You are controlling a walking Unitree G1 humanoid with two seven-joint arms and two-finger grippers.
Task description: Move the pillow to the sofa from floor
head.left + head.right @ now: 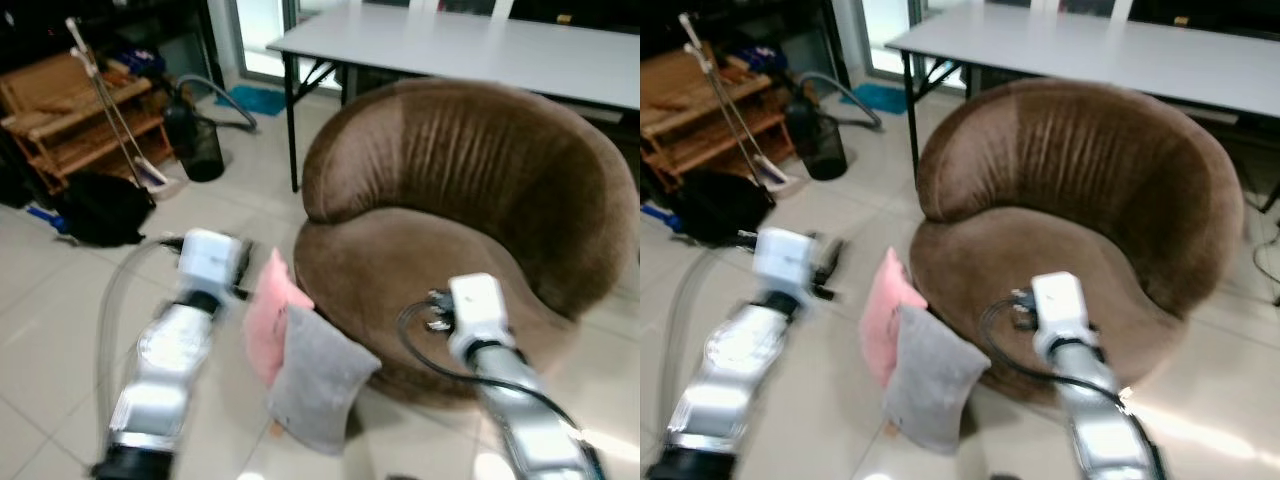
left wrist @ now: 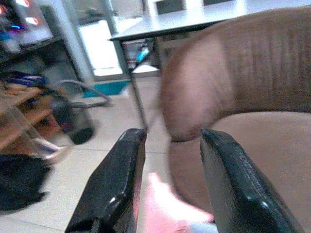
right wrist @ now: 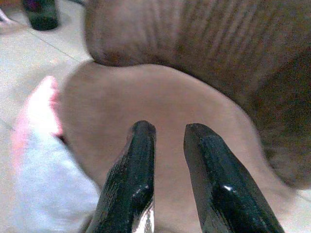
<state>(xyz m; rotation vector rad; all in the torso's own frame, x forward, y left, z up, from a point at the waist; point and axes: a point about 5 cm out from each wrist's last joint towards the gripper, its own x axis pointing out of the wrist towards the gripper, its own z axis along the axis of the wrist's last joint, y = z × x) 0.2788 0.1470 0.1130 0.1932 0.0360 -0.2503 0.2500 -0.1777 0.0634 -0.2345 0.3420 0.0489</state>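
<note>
The room has a pale tiled floor (image 1: pixel 60 300), a long white table (image 1: pixel 480 45) at the back, and a wooden rack (image 1: pixel 70 110) with a black bag (image 1: pixel 100 210) off to the left. In the middle sits a big round brown sofa (image 1: pixel 470 190).

The left gripper (image 2: pixel 167 194) has its two black fingers (image 2: pixel 116 184) spread apart with nothing between them. It hangs in the air to the left of the pink pillow (image 1: pixel 268 315). The right gripper (image 3: pixel 165 179) has its fingers parted a little and holds nothing too. It hangs over the front of the sofa seat.

The pink pillow stands on the floor and leans on the front of the sofa. A grey pillow (image 1: pixel 320 380) stands in front of it, touching it.

No pillow is held yet, so the job looks like it is only starting. To do this step well, the left gripper should come down with its fingers wide, so the pink top edge goes between them. Then it should squeeze firmly, because a soft pillow can slip out. It should lift straight up so the grey pillow does not tip over
</note>
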